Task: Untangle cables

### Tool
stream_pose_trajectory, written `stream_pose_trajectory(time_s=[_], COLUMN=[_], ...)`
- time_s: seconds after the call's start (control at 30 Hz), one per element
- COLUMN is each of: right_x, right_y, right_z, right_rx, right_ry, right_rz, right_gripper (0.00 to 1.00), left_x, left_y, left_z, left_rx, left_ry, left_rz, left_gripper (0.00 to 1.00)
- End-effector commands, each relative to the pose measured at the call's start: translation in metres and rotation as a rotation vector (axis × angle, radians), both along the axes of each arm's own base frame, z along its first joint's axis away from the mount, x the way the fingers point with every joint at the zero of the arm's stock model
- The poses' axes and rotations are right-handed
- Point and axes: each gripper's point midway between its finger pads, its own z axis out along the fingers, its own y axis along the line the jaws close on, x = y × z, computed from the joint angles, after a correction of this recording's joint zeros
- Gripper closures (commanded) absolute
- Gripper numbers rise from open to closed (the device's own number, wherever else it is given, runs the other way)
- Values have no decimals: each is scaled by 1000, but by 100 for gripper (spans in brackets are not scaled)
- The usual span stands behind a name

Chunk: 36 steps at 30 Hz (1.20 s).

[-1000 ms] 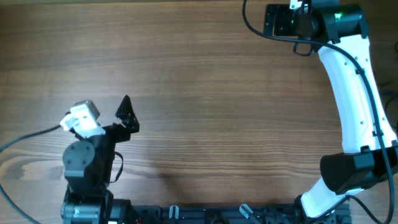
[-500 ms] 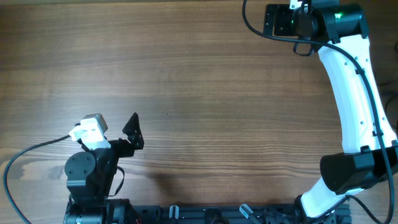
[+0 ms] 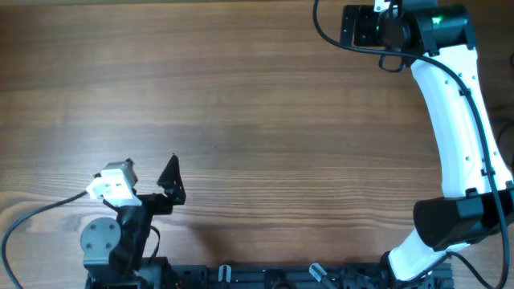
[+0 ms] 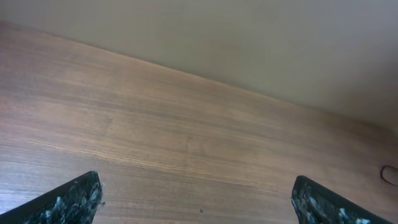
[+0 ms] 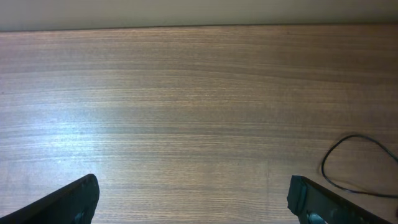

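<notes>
No coiled bundle of cables shows in the overhead view. A thin black cord loop (image 5: 353, 163) lies on the wood at the right edge of the right wrist view; I cannot tell if it is a task cable. A small dark loop (image 4: 390, 175) shows at the far right of the left wrist view. My left gripper (image 3: 170, 180) is raised above the table at the left, open and empty (image 4: 198, 200). My right gripper (image 3: 358, 26) is stretched to the far right corner, open and empty (image 5: 193, 200).
The wooden table (image 3: 257, 120) fills the views, and its far edge shows in both wrist views. A thicker black wire (image 3: 320, 29) hangs by the right arm's wrist. Another wire (image 3: 32, 213) trails from the left arm.
My left arm has drawn back toward its base, and its gripper has moved down toward the front edge. The right arm has not moved.
</notes>
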Motion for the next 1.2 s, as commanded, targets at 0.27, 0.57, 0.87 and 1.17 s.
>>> stream_pose_trajectory(time_s=[0.27, 0.57, 0.87, 1.17], right_x=[2, 2, 2, 2], right_y=[4, 4, 4, 4], right_z=[-4, -4, -4, -4], right_rx=[0, 0, 0, 0], right_ry=[10, 10, 10, 10], right_rz=[22, 22, 21, 21], right_gripper=[0, 0, 0, 0], left_x=[-11, -10, -7, 18], left_y=[-8, -11, -5, -1], left_z=[-12, -25, -22, -29], left_rx=[18, 17, 24, -10], left_ry=[-19, -11, -32, -166], left_rz=[-38, -51, -17, 22], left_gripper=[0, 0, 0, 0])
